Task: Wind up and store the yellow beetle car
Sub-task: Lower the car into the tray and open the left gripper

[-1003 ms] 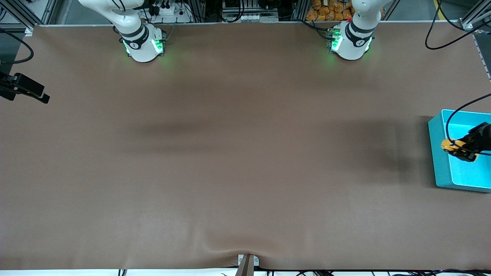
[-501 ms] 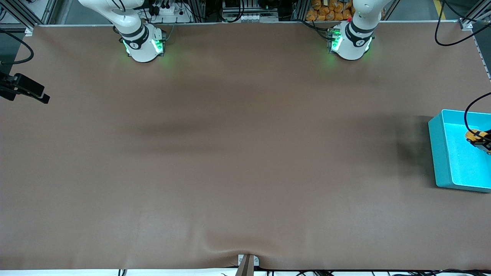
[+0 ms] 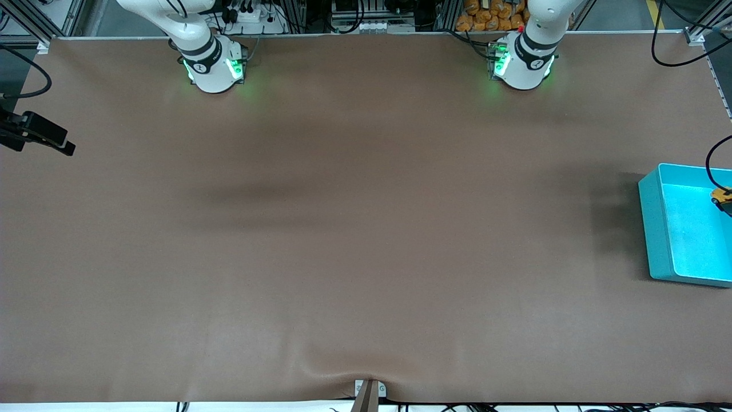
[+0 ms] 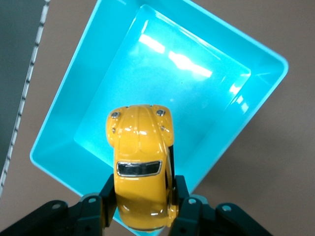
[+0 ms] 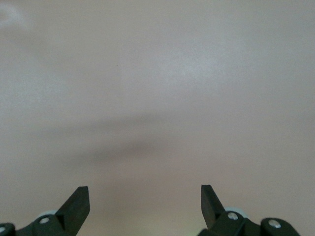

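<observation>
While I hold the car (image 4: 141, 169) pinched in the left gripper (image 4: 143, 209) over the bin (image 4: 59, 128), ready to drop | right gripper (image 5: 145, 199) spread empty, waiting over bare table (image 3: 343, 229).

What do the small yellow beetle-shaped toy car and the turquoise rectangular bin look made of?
Small yellow beetle-shaped toy car: glossy painted shell with sharp highlights, perhaps die-cast metal or hard plastic.
Turquoise rectangular bin: likely moulded plastic, with smooth rounded corners and a semi-gloss floor mirroring the lights.
</observation>
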{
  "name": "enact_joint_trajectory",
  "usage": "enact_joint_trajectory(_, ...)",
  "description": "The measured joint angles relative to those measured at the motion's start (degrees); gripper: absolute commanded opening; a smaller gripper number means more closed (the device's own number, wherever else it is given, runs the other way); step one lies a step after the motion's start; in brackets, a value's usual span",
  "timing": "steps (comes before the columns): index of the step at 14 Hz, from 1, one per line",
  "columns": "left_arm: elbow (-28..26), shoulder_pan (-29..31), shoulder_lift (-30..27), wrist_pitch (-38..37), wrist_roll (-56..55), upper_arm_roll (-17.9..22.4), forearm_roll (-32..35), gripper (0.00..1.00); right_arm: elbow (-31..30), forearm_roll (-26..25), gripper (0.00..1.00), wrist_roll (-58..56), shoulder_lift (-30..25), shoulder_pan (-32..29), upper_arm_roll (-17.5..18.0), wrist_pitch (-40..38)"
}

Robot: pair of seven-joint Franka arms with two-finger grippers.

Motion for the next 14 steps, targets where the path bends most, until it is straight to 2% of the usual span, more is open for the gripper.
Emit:
enact_joint_trajectory(7,0.0,3.3,6.7,7.0,19.0,0.0,0.0,0.0,0.0,0.0,1.0,0.0,0.0,0.0,0.0,0.0)
enact_joint_trajectory(14,0.1,5.5,13.0,11.5,29.5,0.0,0.4,0.0,-0.1,0.0,1.0,0.0,0.0,0.0,0.0,0.0)
